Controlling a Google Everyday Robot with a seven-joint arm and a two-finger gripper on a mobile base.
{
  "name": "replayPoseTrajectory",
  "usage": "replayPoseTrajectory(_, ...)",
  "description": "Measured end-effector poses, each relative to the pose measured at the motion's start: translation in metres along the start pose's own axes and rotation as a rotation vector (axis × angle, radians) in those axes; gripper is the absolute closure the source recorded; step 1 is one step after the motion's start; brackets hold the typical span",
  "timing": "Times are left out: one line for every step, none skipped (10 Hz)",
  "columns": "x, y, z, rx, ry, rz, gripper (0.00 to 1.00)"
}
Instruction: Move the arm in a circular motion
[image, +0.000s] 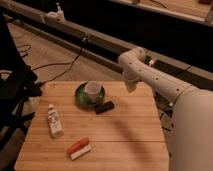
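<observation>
A: Spot any text, brand or number?

B: Nothing legible. Only dark, blurred print on the white bottle (54, 121) lying on the wooden table (125, 142); cannot be read.

A: And on the arm (155, 82)?

B: Just rows of small dark dots, no letters or digits to make out. Same for the gripper (131, 87), closed, hanging low at the table's far right edge: no readable marking.

A: On the smaller things?

B: No readable label on the red-and-white bar (79, 148), the black block (104, 106), the white cup (92, 89) or the green plate (81, 97) under it.
</observation>
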Motion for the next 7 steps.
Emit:
replayPoseTrajectory(-0.026, -0.013, -0.009, 0.033, -0.028, -0.055, 1.0)
replayPoseTrajectory(-0.046, -0.018, -0.017, 0.059, -0.048, -0.104, 1.0)
replayPoseTrajectory(-0.068, -0.015, -0.027, 0.083, -0.074, -0.159, 1.0)
replayPoseTrajectory(-0.09, -0.007, -0.037, 0.107, -0.096, -0.216, 1.0)
replayPoseTrajectory(-0.108, 0.008, -0.041, 0.117, -0.113, -0.263, 1.0)
replayPoseTrajectory(-0.123, 0.03, -0.044, 0.115, -0.128, -0.303, 1.0)
replayPoseTrajectory(-0.131, 0.057, -0.042, 0.097, -0.136, -0.331, 1.0)
